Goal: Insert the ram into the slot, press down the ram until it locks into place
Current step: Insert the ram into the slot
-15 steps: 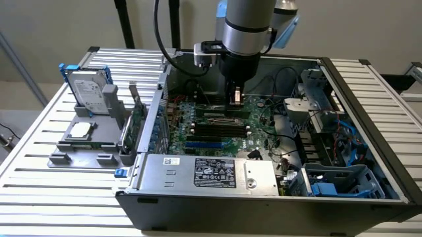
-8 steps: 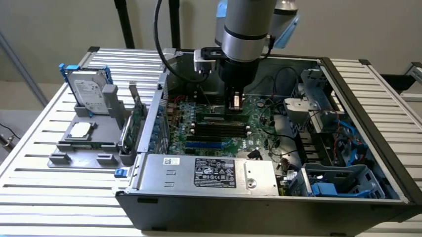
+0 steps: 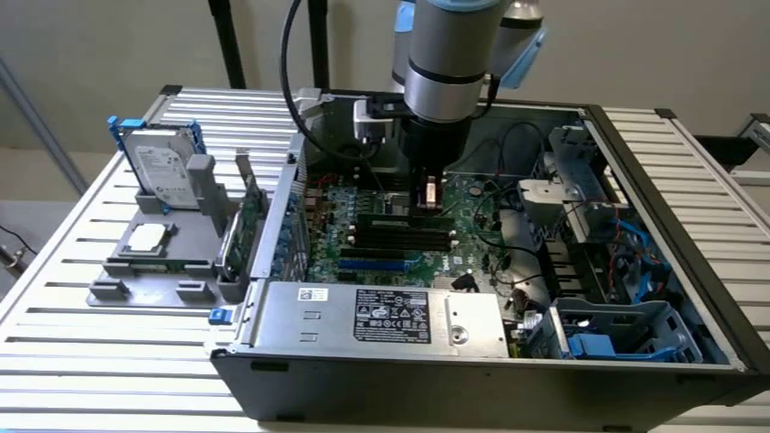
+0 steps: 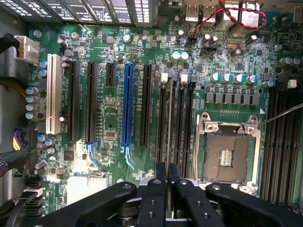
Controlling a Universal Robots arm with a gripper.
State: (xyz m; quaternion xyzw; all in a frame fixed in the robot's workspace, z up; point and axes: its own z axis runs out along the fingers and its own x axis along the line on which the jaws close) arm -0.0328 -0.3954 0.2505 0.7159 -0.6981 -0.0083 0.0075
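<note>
My gripper [image 3: 426, 197] reaches down into the open computer case [image 3: 673, 271] over the motherboard. In the wrist view its two black fingers [image 4: 161, 177] stand close together, and the gripper [image 4: 168, 176] is shut on the ram [image 4: 169, 123]. The ram is seen edge-on as a thin line running along the row of black memory slots [image 4: 179, 123]. It lines up with one slot between its neighbours; whether it is seated I cannot tell. In the exterior view the ram [image 3: 403, 219] is a green strip just under the fingers, beside the parallel black slots [image 3: 398, 239].
A blue connector [image 4: 126, 104] and black and white card sockets [image 4: 53, 92] lie beside the memory slots. The CPU socket [image 4: 229, 151] is on the other side. A power supply [image 3: 385, 316] and cables fill the case. A hard drive [image 3: 162, 167] and an expansion card [image 3: 247, 225] stand outside.
</note>
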